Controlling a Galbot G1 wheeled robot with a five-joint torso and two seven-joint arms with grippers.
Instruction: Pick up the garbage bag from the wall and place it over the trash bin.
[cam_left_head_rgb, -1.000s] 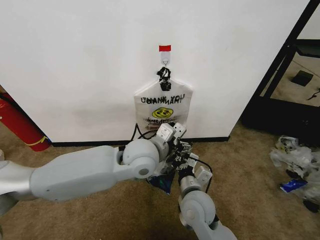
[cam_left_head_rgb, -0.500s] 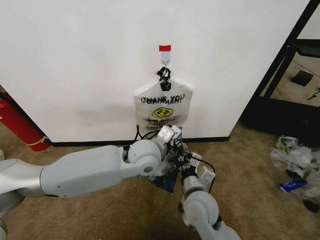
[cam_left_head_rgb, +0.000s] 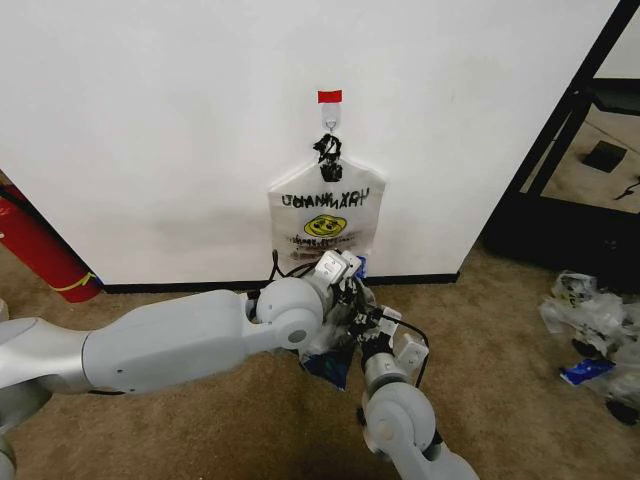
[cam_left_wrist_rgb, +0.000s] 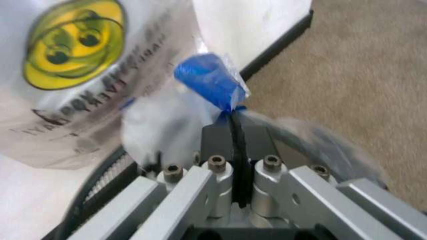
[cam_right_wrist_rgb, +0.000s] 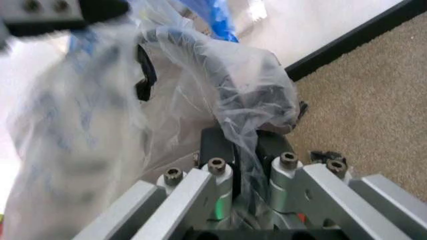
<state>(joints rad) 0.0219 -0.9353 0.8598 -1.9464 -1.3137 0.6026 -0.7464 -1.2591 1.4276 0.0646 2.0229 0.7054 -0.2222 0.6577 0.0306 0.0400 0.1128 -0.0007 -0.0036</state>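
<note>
Filling the upper part of the head view, the wall (cam_left_head_rgb: 150, 120) runs down to a black baseboard and brown carpet (cam_left_head_rgb: 500, 330). Hanging against it at about 12 o'clock from the two arms, the garbage bag (cam_left_head_rgb: 327, 215) dangles from a small hook (cam_left_head_rgb: 329, 122) under a red tape strip (cam_left_head_rgb: 329, 96), its smiley and lettering facing out. The left gripper (cam_left_head_rgb: 342, 277) reaches across from 9 o'clock to the bag's lower edge; in the left wrist view (cam_left_wrist_rgb: 235, 120) its jaws are pressed together, pinching a blue patch (cam_left_wrist_rgb: 208, 80) of a separate clear bag. The right gripper (cam_left_head_rgb: 366, 318) comes up from 6 o'clock, just beside the left one; in the right wrist view (cam_right_wrist_rgb: 245, 145) its jaws clamp a fold of the clear plastic.
</note>
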